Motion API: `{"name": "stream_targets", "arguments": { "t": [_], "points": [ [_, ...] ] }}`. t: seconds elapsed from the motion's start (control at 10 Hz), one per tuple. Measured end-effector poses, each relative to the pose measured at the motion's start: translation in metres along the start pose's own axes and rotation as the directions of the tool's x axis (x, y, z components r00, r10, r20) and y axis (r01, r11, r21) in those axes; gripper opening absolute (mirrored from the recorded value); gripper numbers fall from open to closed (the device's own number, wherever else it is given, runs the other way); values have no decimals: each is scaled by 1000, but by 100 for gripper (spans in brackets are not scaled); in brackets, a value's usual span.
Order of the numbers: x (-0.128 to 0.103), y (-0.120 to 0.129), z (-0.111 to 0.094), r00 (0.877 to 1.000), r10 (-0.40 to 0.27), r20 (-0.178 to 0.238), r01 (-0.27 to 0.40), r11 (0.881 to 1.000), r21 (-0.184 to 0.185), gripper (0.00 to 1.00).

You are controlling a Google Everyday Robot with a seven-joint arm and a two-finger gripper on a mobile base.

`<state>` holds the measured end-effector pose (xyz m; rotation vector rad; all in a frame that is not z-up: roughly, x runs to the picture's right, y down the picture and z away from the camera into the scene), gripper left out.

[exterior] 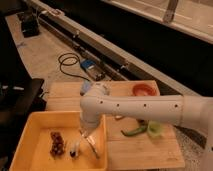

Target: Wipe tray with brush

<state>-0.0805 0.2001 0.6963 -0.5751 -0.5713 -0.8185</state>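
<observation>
The yellow tray (30,145) sits at the lower left, partly on the wooden board. My white arm reaches in from the right and bends down into the tray's right half. The gripper (84,135) hangs well above the tray floor. A small whitish piece with a dark tip, the gripper's fingers, is right below and left of the wrist, above the tray floor. I cannot tell whether the gripper holds the brush. A dark reddish-brown lumpy cluster (57,142) lies in the tray, left of the fingers.
A pale slender stick (93,148) lies by the tray's right rim. The pale wooden board (140,147) carries a green pepper (132,131), a green cup (155,129) and a red bowl (144,90). A black cable (67,62) lies on the floor behind.
</observation>
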Motion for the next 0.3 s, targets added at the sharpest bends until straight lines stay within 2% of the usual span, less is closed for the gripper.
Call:
{"name": "stream_targets", "arguments": {
  "t": [0.1, 0.3],
  "points": [
    [11, 3, -7, 1000, -2, -8, 2, 1000, -2, 0],
    [20, -3, -10, 1000, -15, 4, 15, 1000, -5, 0]
  ]
}}
